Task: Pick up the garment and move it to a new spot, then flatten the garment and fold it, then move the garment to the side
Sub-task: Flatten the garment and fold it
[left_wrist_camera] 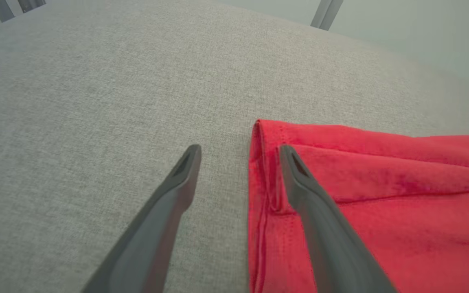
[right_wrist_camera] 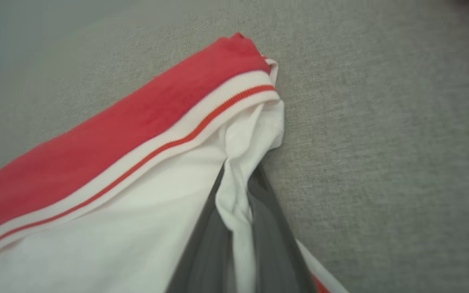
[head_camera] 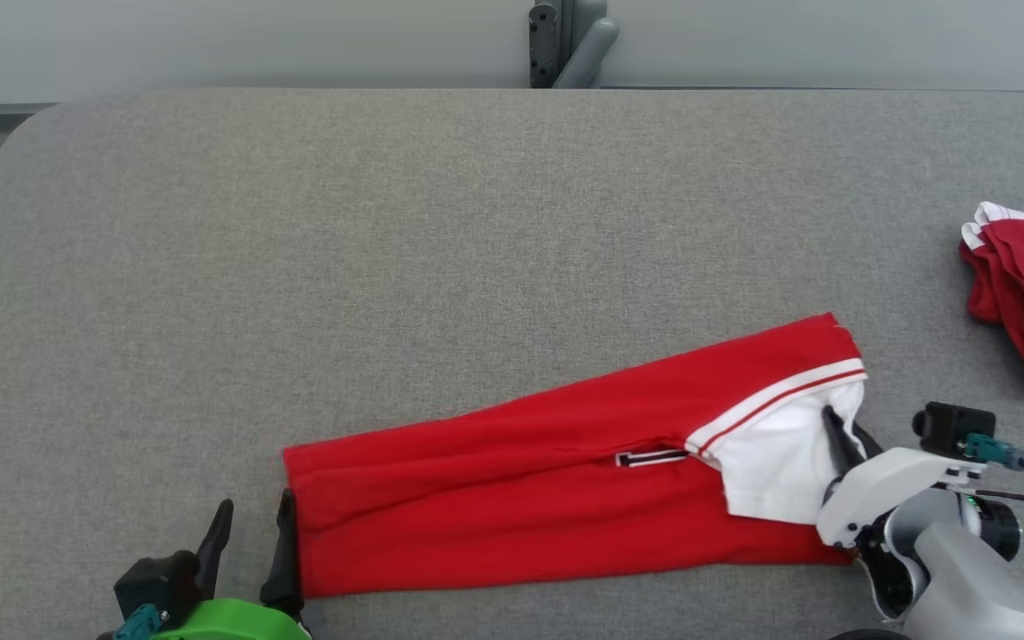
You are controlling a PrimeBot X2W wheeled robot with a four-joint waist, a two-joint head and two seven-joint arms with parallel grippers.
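your right gripper [right_wrist_camera: 240, 181] pinches the white collar [right_wrist_camera: 255, 134] of the garment [head_camera: 521, 498]; your left gripper [left_wrist_camera: 239, 151] stands spread astride the left hem [left_wrist_camera: 259, 175], empty, while the right is likely to fold its end over to the left.

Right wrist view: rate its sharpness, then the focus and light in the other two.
Right wrist view: soft, the garment and right gripper blurred. Left wrist view: open left gripper sharp, far table softer. Head view: sharp, even light, no glare.
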